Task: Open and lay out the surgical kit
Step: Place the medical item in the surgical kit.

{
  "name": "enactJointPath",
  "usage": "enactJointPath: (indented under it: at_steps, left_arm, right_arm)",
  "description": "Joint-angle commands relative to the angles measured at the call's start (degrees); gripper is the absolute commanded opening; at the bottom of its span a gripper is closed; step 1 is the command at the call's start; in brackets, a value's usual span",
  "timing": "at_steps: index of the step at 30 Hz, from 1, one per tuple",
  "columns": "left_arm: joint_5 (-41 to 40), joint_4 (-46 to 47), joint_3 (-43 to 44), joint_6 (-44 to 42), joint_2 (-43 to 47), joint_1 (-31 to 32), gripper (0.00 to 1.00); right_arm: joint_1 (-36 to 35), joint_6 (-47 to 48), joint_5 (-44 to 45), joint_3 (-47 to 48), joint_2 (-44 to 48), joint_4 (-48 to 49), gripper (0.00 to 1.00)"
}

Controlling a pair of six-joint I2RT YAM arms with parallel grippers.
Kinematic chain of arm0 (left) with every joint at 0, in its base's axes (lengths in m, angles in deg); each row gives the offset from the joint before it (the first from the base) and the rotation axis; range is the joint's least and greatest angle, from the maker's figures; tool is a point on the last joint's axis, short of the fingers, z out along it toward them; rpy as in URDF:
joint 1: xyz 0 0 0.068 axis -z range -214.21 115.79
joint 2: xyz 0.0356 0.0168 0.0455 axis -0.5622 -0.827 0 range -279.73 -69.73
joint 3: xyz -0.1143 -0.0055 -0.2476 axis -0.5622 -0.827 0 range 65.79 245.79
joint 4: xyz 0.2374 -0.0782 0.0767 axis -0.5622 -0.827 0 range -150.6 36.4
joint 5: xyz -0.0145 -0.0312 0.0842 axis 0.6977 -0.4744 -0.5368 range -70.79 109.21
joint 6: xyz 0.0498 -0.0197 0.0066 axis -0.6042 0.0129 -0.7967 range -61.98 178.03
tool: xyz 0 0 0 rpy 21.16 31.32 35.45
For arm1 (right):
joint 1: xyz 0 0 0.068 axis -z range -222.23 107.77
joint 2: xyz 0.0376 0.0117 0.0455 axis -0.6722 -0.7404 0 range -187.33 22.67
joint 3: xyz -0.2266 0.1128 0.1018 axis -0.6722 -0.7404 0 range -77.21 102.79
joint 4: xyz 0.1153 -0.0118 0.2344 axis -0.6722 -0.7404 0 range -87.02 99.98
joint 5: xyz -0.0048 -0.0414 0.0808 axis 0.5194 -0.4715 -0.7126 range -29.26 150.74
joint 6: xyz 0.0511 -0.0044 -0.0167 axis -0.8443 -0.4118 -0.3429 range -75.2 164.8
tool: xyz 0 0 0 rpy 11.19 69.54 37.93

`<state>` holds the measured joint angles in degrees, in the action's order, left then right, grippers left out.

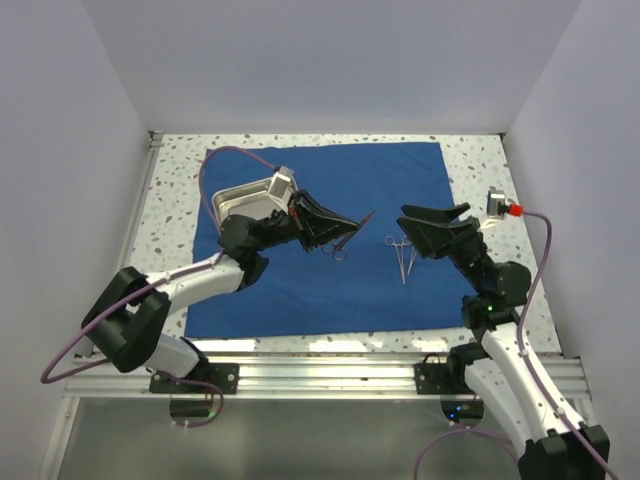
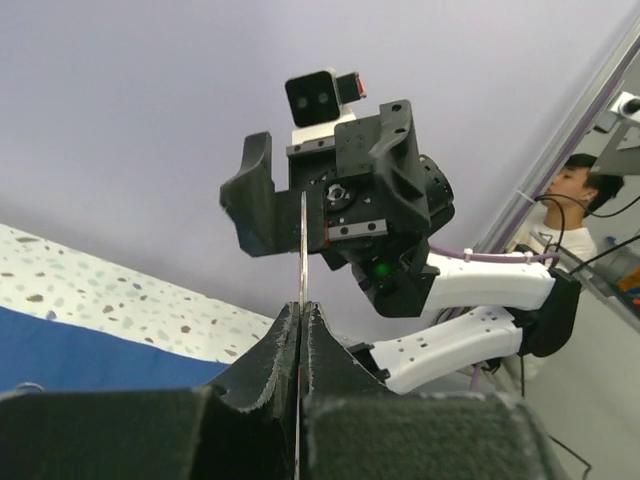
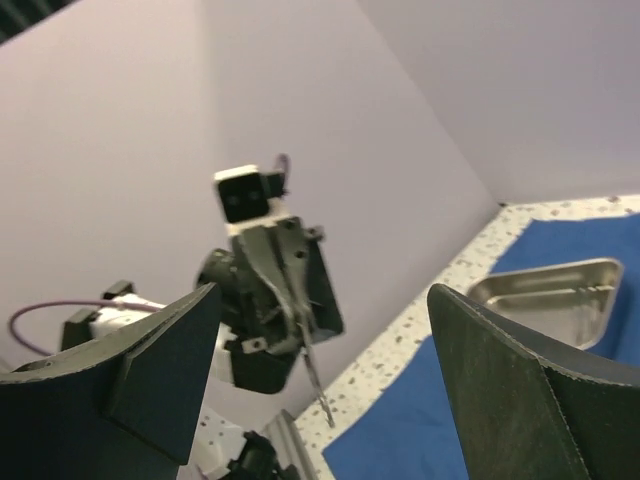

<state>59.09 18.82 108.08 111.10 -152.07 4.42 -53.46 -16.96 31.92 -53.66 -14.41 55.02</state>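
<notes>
The royal-blue cloth point(image 1: 330, 290) lies spread flat on the speckled table, and the steel tray point(image 1: 243, 196) stands on its far left corner. My left gripper point(image 1: 350, 222) is shut on a slim silver ring-handled instrument point(image 1: 340, 250), over the middle of the cloth. In the left wrist view that instrument's thin blade point(image 2: 302, 250) sticks up out of the shut left gripper point(image 2: 302, 308). My right gripper point(image 1: 428, 220) faces it from the right, open and holding nothing. A second ring-handled instrument point(image 1: 403, 256) lies on the cloth just left of it. The right wrist view shows the open right gripper point(image 3: 323, 292), the tray point(image 3: 545, 290) and the cloth point(image 3: 420, 430).
White walls close the table in on the left, back and right. An aluminium rail point(image 1: 320, 372) runs along the near edge between the arm bases. In the left wrist view a person point(image 2: 575, 190) shows beyond the right wall's edge.
</notes>
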Motion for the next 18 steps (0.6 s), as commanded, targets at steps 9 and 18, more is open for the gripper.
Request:
enactJointPath:
  at_steps: [9, 18]
  left_arm:
    - [0.29, 21.44, 1.84, 13.62, -9.58, -0.22, 0.0]
    - [0.55, 24.96, 4.65, 17.76, -11.35, -0.22, 0.0]
  right_arm:
    - [-0.03, -16.9, -5.98, 0.01, -13.18, 34.32, 0.73]
    - [-0.03, -11.73, -6.43, -1.93, -13.81, 30.04, 0.74]
